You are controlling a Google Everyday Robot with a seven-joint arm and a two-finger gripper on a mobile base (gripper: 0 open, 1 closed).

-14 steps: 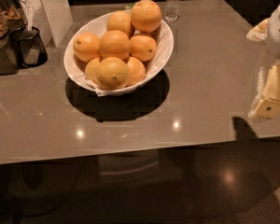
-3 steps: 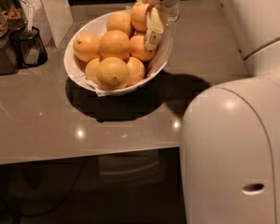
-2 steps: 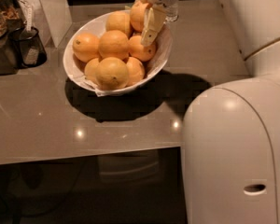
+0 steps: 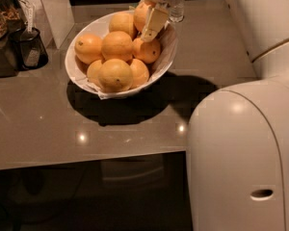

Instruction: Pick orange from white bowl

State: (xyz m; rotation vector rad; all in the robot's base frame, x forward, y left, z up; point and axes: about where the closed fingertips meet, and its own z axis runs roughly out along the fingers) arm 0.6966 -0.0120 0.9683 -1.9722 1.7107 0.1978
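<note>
1. The white robot arm (image 4: 241, 153), which was waiting off the right edge of the tabletop (image 4: 48, 129) a few seconds ago, is now reaching across to the white bowl (image 4: 167, 44). The bowl is sitting near the far edge, toward the far left corner.
2. Over the last second the gripper (image 4: 153, 23) has been edging slightly toward the left edge, pressing closer to the topmost orange (image 4: 140, 13). The fruit is looking barely shifted, so the lift has not begun yet.
3. The gripper is hanging over the side of the bowl nearest the far edge. Its pale front part is lying across that orange's right face and touching it.
4. The gripper is standing partly open, and the fruit is hiding its far side.
5. The orange is still resting in the bowl, on top of the other oranges (image 4: 114, 74).
</note>
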